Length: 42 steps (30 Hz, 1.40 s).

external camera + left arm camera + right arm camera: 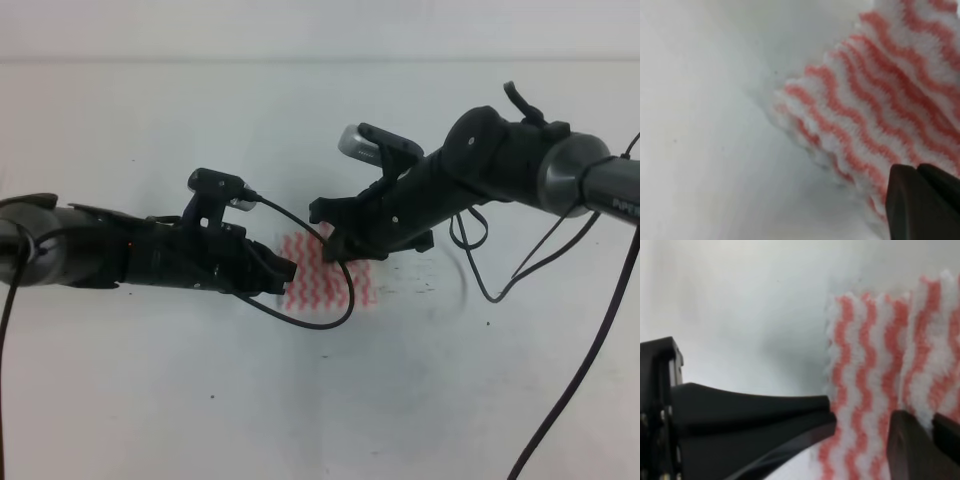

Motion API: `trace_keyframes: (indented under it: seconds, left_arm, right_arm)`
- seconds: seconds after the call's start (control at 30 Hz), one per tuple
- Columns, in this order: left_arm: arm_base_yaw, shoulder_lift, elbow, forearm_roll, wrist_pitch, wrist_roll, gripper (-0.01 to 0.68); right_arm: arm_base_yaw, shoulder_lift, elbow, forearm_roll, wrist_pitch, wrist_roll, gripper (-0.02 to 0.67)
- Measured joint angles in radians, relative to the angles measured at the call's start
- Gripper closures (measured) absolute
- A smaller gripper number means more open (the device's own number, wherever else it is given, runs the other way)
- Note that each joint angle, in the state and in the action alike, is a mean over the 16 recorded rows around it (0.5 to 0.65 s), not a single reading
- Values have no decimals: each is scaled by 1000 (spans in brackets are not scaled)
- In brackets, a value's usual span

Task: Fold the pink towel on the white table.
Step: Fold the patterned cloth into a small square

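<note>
The pink towel point(330, 275) lies about mid-table on the white table point(200, 400), well away from every edge, with both arms reaching in over it from opposite sides. The left gripper point(285, 275) sits at the towel's left edge. In the left wrist view a dark fingertip point(920, 200) shows at the lower right with the striped cloth pressed right against it, the towel's edge lifted and rumpled there; I can't tell whether the jaws are closed on the cloth. The right gripper point(335, 245) is down at the towel's far edge. In the right wrist view the left gripper stretches across the bare table up to the towel's edge, and the right gripper's fingertips are close together on the cloth, where a ridge of towel rises between the fingers. A black cable point(320, 320) loops from the left arm across the towel's near side.
</note>
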Motion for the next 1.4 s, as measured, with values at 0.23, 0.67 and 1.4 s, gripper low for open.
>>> trace_keyframes:
  seconds: [0.23,0.67,1.4]
  left_arm:
    - [0,0,0,0,0,1,677]
    - [0,0,0,0,0,1,677]
    - [0,0,0,0,0,1,677]
  right_arm:
    - [4,1,0,-1,-18,0,666]
    - [4,9,1,2,-12,0,663]
    - [4,17,0,36,-38,-1,634]
